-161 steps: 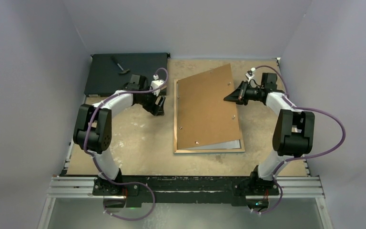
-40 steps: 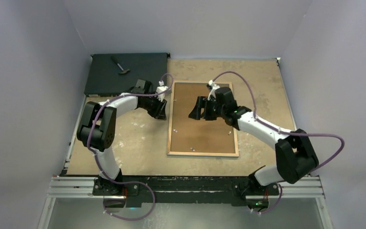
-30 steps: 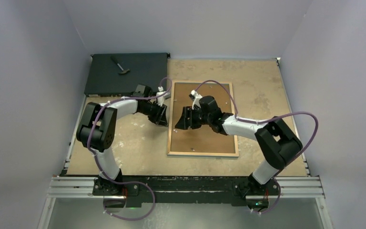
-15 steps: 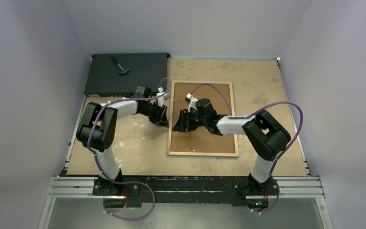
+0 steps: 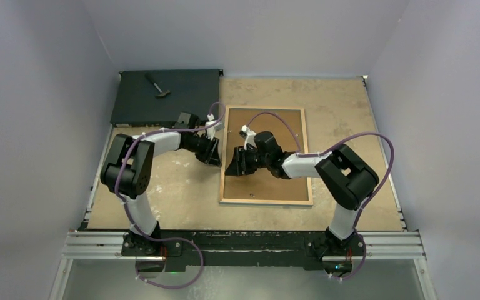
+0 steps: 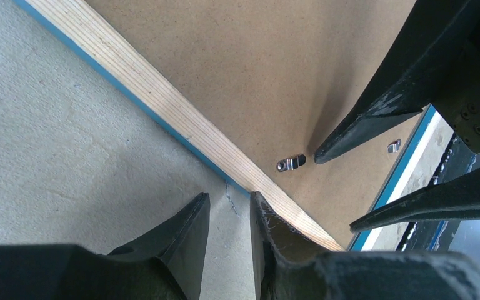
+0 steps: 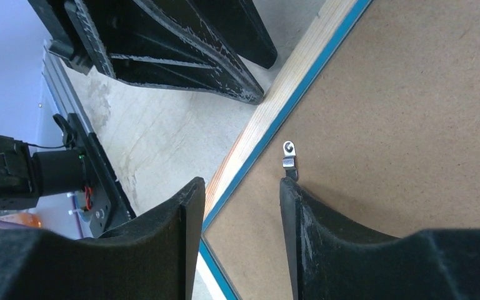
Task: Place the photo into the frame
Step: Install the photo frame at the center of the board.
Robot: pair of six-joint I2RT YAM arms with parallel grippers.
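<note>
The frame [image 5: 269, 201] is laid back-up at the middle of the table [image 5: 175, 194], with its bare wood rails turned upward; a blue edge is seen along those rails in the wrist views; the brown backing panel [image 5: 272, 184] is seated flat within the rails. The left gripper [image 5: 214, 159] is held low at the left rail of the frame, about halfway along it; its fingers [image 6: 187, 231] are parted only slightly and nothing is caught between them; one tip is set against the outer edge of the wood rail, while the other is kept over the bare table. The right gripper [image 5: 229, 170] is stretched across the panel to that same left side, facing the left gripper; its fingers [image 7: 300, 212] are spread moderately and nothing is gripped; one tip is placed just beside a small metal tab [image 7: 289, 156] on the panel, though whether the panel is touched cannot be told; the other tip is held near the rail. A flat black box [image 5: 187, 97] is set at the far left corner, right beside the frame; a small hammer-like tool [image 5: 158, 86] is laid on top of it.
</note>
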